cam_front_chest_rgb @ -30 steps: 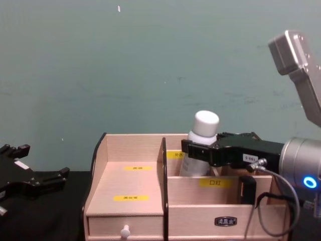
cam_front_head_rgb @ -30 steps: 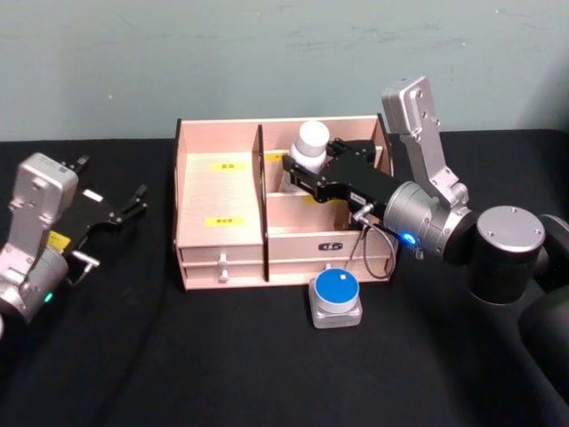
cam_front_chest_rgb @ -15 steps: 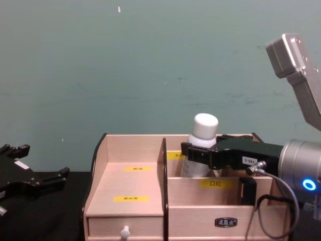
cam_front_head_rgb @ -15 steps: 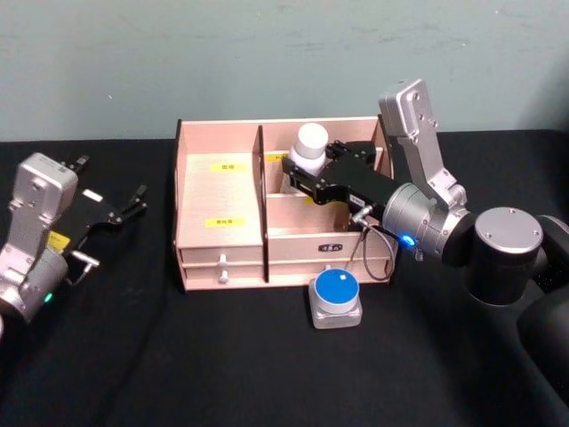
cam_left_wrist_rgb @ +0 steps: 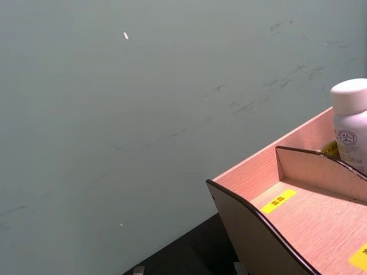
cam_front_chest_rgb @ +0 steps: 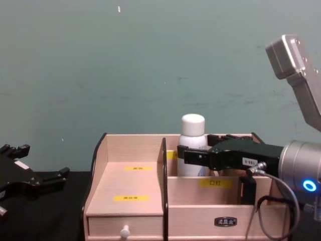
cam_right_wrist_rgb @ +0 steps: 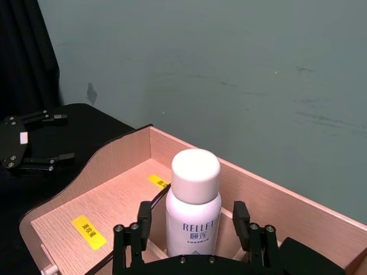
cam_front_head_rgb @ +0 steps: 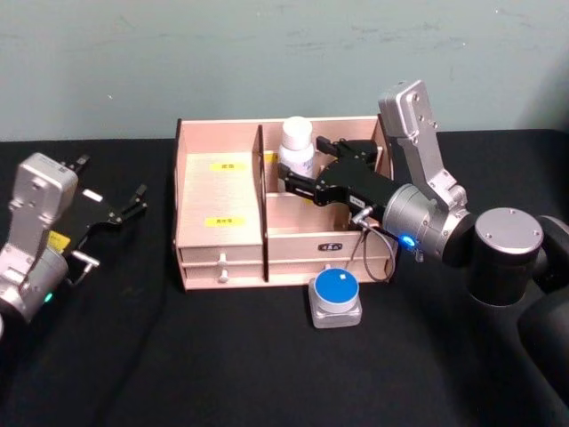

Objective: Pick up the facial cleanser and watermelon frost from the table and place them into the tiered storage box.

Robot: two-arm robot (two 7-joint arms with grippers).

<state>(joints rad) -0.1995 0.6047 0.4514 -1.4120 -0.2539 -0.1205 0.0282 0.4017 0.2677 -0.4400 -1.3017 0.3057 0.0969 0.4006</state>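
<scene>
The facial cleanser (cam_front_head_rgb: 296,142), a white capped bottle, stands upright in the back right compartment of the tiered storage box (cam_front_head_rgb: 220,191). It also appears in the chest view (cam_front_chest_rgb: 192,145) and the right wrist view (cam_right_wrist_rgb: 194,200). My right gripper (cam_front_head_rgb: 304,158) is open, its fingers (cam_right_wrist_rgb: 142,224) on either side of the bottle with a gap on both sides. The watermelon frost (cam_front_head_rgb: 336,298), a small square jar with a round blue top, sits on the table just in front of the box. Far left, my left gripper (cam_front_head_rgb: 111,181) rests open.
The light-wood box (cam_front_chest_rgb: 133,186) has a wide stepped left section with yellow labels, and a white-knobbed drawer (cam_front_head_rgb: 223,261) in its lower front. Black cloth covers the table; a green wall stands close behind the box. A cable loops from my right wrist (cam_front_head_rgb: 369,253) before the box front.
The bottle went from tilted and held in my right gripper to standing upright, lower in the back compartment. The gripper's fingers have opened off it. The left arm has not moved.
</scene>
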